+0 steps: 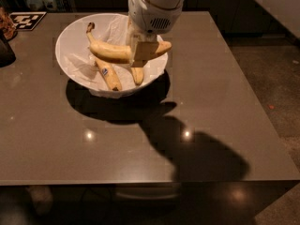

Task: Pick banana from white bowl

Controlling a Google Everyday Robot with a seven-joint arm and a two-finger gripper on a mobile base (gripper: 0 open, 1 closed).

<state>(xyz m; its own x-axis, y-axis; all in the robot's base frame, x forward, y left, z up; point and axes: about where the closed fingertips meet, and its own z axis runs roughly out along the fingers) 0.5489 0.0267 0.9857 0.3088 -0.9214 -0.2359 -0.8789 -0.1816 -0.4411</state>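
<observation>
The long curved pale-yellow banana with a dark stem tip hangs crosswise above the white bowl, which is lined with crinkled white paper. My gripper reaches down from the top and is shut on the banana near its right end. Two shorter bananas lie in the bowl below: one with a blue sticker and one partly hidden under the gripper.
The bowl stands on a brown table whose right edge borders the floor. A black-and-white marker tag lies at the back left, with a dark object at the left edge. The arm's shadow falls across the table's front.
</observation>
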